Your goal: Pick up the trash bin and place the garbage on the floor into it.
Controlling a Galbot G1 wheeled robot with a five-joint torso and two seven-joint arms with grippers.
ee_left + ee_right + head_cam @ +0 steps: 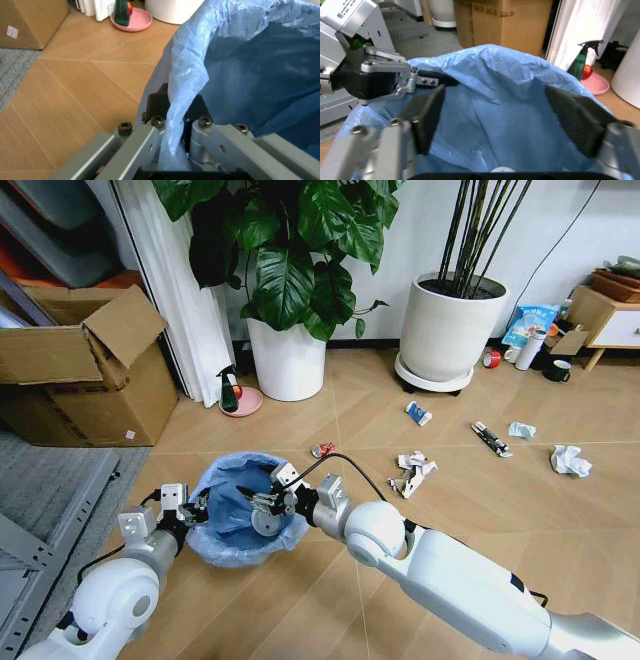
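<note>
The trash bin (232,538), lined with a ruffled light-blue bag (490,90), is at the lower left of the head view. My left gripper (197,509) is shut on the bin's near-left rim; the bag (240,75) is pinched between its fingers (156,123). My right gripper (262,502) hovers over the bin's mouth, open, with nothing between its pads (427,114). Garbage lies on the floor (300,600) to the right: a red wrapper (322,450), a white paper wad (413,472), a blue-white wrapper (418,413), a dark wrapper (492,439) and another white wad (570,461).
A cardboard box (90,370) and grey carpet (50,480) are at the left. Two white plant pots (287,360) (450,330) stand behind, with a spray bottle on a pink dish (232,392). A red tape roll (491,358), cups and a wooden stand (610,320) are at the far right.
</note>
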